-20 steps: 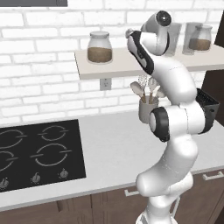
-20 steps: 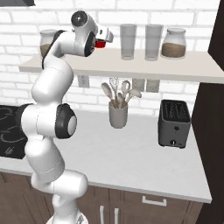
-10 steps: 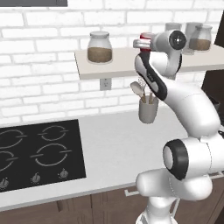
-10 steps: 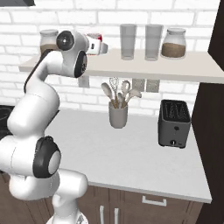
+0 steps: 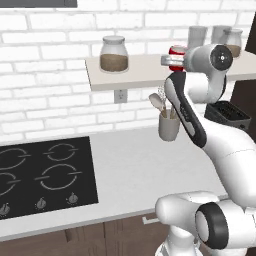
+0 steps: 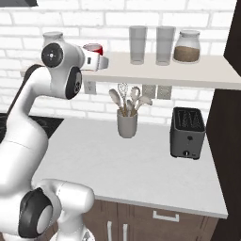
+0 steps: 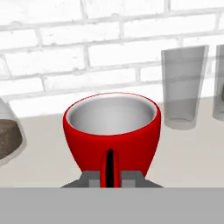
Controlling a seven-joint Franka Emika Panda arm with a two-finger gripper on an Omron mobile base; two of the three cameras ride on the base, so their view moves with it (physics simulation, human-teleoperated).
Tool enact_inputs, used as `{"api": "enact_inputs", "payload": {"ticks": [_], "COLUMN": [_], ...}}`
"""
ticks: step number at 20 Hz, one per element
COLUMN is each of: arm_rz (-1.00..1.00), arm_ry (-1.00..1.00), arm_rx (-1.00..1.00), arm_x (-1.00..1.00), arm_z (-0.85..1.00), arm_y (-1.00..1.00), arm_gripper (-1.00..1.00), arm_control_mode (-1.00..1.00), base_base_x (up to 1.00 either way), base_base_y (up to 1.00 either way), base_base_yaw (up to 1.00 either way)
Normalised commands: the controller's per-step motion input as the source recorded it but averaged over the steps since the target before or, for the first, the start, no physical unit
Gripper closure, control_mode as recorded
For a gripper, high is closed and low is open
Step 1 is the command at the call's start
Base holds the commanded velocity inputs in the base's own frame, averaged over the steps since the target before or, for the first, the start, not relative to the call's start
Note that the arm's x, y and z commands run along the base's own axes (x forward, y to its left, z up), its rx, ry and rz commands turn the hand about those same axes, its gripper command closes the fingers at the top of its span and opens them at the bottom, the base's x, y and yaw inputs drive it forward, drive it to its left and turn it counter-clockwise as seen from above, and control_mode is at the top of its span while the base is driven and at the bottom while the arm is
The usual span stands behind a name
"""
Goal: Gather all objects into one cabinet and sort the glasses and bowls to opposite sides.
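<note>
Left base view — my pincer point(image 5: 169, 60) clamped on the red cup point(image 5: 177, 53), raised over the pale shelf point(image 5: 140, 75).
Right base view — cup point(image 6: 93, 48) behind my pincer point(image 6: 102, 62), left of two clear tumblers point(image 6: 138, 44).
Hand view — cup point(image 7: 112, 131) upright, its handle pinched between my fingertips point(image 7: 93, 178).

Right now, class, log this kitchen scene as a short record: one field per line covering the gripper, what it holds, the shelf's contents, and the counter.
gripper: shut on red cup
red cup: upright, white inside, empty, held at shelf height
shelf: two clear tumblers, lidded jar of brown stuff on the right, another jar on the left
counter: grey utensil holder with spoons, black toaster
cooktop: black, bare
</note>
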Motion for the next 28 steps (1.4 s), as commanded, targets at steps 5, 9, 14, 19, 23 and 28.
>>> {"api": "enact_inputs", "payload": {"ticks": [5, 9, 14, 19, 23, 28], "arm_rz": [0.0, 0.0, 0.07, 0.1, 0.04, -0.03], "arm_ry": [0.2, 0.1, 0.0, 0.06, 0.07, 0.05], "arm_rx": [0.0, 0.0, 0.0, 0.0, -0.02, -0.03], "arm_x": [-1.0, -1.0, -0.87, -0.62, -0.54, -0.37], "arm_z": [0.22, -0.07, -0.82, -1.0, -0.62, -0.04], "arm_y": [0.0, 0.0, 0.0, 0.0, 0.08, 0.22], "arm_gripper": [1.0, 1.0, 1.0, 1.0, 1.0, 1.0], "arm_control_mode": [-1.0, -1.0, -1.0, -1.0, -1.0, -1.0], "base_base_x": [0.0, 0.0, 0.0, 0.0, 0.0, 0.0], "base_base_y": [0.0, 0.0, 0.0, 0.0, 0.0, 0.0], "base_base_yaw": [0.0, 0.0, 0.0, 0.0, 0.0, 0.0]}}
